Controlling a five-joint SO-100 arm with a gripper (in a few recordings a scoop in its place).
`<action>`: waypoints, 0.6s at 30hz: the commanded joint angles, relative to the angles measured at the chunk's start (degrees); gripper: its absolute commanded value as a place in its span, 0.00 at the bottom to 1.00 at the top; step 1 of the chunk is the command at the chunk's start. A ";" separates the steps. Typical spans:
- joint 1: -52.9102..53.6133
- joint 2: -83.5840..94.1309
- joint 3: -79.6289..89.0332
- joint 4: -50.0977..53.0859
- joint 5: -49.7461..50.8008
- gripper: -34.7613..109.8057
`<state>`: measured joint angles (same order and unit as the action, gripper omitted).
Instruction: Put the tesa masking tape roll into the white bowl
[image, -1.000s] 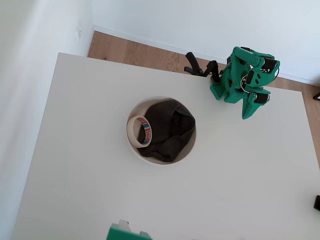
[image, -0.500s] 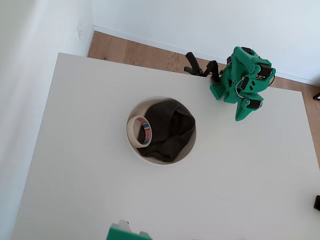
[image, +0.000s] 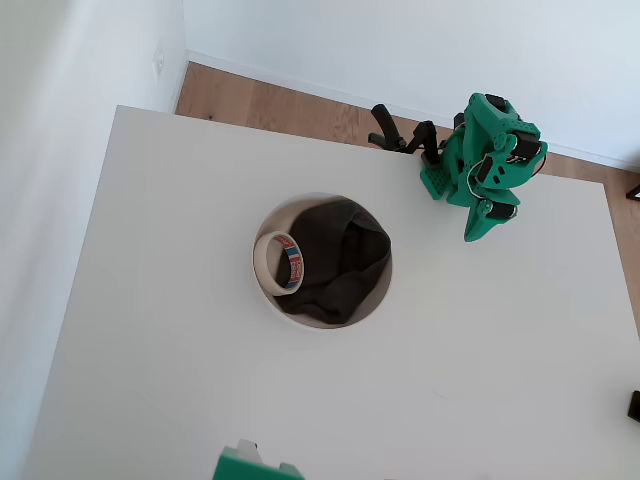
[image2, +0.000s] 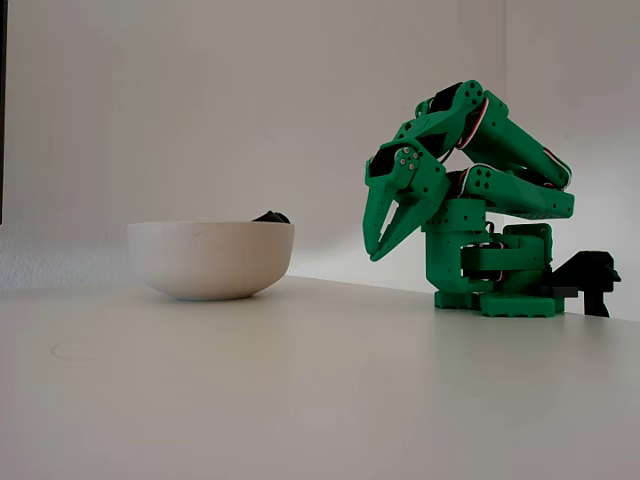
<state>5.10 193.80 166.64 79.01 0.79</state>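
- One step looks to be left at most, and that only the arm's own parking; the placing itself reads as done.
- In the overhead view the tesa masking tape roll (image: 279, 262) lies inside the white bowl (image: 325, 322), tucked against the inner wall at about nine o'clock of the bowl, its red and blue core facing towards three o'clock.
- A dark crumpled cloth (image: 340, 260) takes up the rest of the bowl, from the centre round to three o'clock; the roll leans against it.
- In the fixed view the bowl (image2: 211, 258) stands upright on the surface (image2: 300, 390), with a dark scrap of the cloth (image2: 270, 216) just peeking over its rim.
- The tool (image: 479, 226) is well apart from the bowl, at roughly two o'clock of it in the overhead view, folded back over the arm's base.
- In the fixed view the tool (image2: 375, 250) points down with its fingers drawn nearly together at the tips and nothing held between them.
- Judged from this, nothing about the roll calls for another grasp.
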 joint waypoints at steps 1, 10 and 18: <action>0.53 0.35 -0.70 0.70 -0.18 0.18; 0.18 0.35 -0.70 0.70 -0.44 0.18; 0.70 0.35 -0.70 0.62 -0.26 0.20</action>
<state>4.92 193.80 166.64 79.01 0.35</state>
